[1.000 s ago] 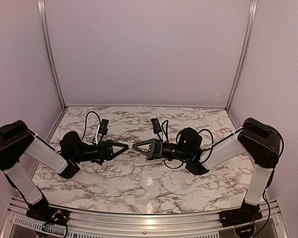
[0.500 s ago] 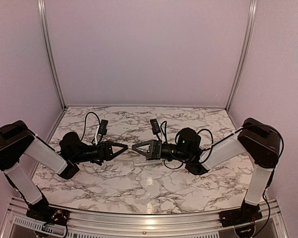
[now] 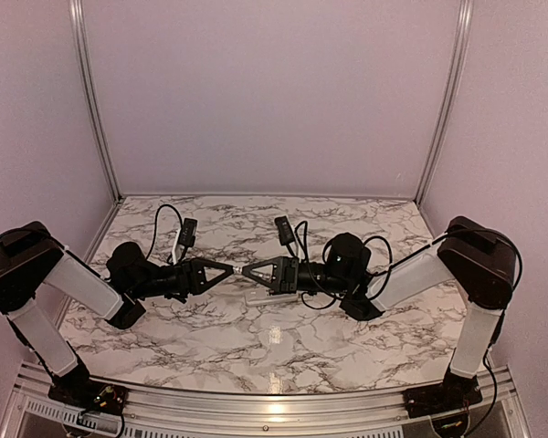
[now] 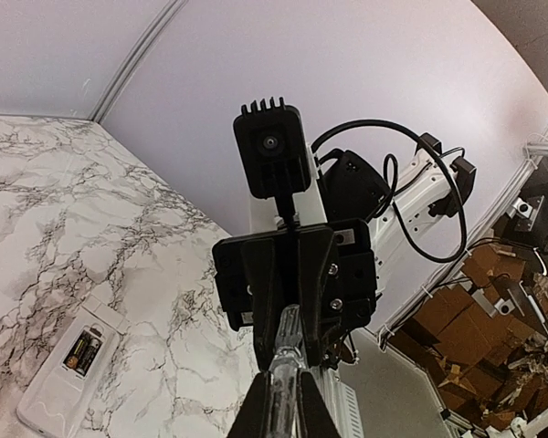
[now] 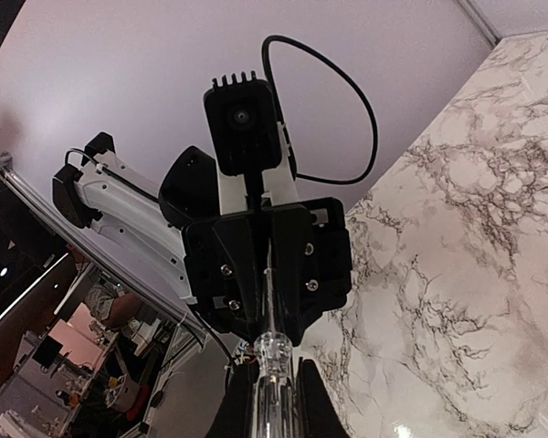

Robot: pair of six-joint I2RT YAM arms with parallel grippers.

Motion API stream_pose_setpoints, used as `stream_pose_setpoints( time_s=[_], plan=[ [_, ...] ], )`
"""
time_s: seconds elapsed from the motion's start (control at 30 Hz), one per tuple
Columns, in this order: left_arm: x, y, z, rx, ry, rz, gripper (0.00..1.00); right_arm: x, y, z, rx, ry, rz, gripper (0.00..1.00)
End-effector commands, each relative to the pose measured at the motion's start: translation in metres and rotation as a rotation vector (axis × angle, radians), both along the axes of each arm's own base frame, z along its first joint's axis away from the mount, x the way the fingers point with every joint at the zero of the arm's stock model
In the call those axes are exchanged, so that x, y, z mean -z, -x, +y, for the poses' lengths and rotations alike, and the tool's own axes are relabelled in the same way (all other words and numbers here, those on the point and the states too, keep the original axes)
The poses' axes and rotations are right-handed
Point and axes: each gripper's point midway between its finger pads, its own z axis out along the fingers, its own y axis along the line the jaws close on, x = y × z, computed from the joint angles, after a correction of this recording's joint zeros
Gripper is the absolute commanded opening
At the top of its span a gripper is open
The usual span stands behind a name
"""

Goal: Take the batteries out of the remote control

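Lilac walls [image 3: 274,91] and aluminium frame posts [image 3: 89,100] enclose a marble-patterned table [image 3: 283,356].

Centre of the top view: the left gripper [image 3: 232,268] and right gripper [image 3: 245,271] meet tip to tip above the table. Both are closed on one pen-like rod [image 5: 271,351]. In the right wrist view a clear section lies between that gripper's fingers, and a thin shaft runs up to the left gripper. In the left wrist view a glassy section sits pinched between the left fingers. In each wrist view the facing gripper and its black camera block [image 4: 270,155] fill the middle and hide what is behind.

Lower left of the left wrist view: the remote control [image 4: 50,401] lies flat on the table, back face up, its dark recess uncovered. The batteries [image 4: 82,350] sit side by side inside the recess. In the top view only a white sliver of the remote control shows, just below the right gripper, whose body covers the rest.

Right edge of the left wrist view: brown cardboard boxes [image 4: 493,274] lie outside the enclosure.
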Motion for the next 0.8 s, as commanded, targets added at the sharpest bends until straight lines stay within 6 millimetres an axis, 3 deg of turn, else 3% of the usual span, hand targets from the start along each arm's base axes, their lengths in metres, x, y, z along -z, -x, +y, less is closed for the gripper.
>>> stream_pose_setpoints(
  time_s=[0.0,0.07,0.17,0.37,0.57,0.77],
  plan=[
    [-0.025,-0.006,0.005,-0.063,0.082,-0.147,0.07,-0.005,-0.003,0.009,0.014,0.029,-0.005,0.00],
    [-0.023,-0.006,0.004,-0.062,0.076,-0.151,0.34,-0.003,-0.005,0.005,0.037,0.068,-0.024,0.00],
    [-0.021,-0.005,0.004,-0.063,0.065,-0.164,0.65,0.001,-0.010,-0.004,0.092,0.151,-0.060,0.00],
    [-0.016,-0.007,0.007,-0.086,0.027,-0.198,0.95,0.009,-0.014,-0.030,0.180,0.284,-0.131,0.00],
    [-0.008,-0.014,0.015,-0.170,-0.047,-0.254,0.99,0.013,-0.013,-0.052,0.223,0.403,-0.184,0.00],
    [0.001,-0.027,0.022,-0.269,-0.132,-0.327,0.99,0.000,-0.012,-0.081,0.293,0.478,-0.252,0.00]
  ],
)
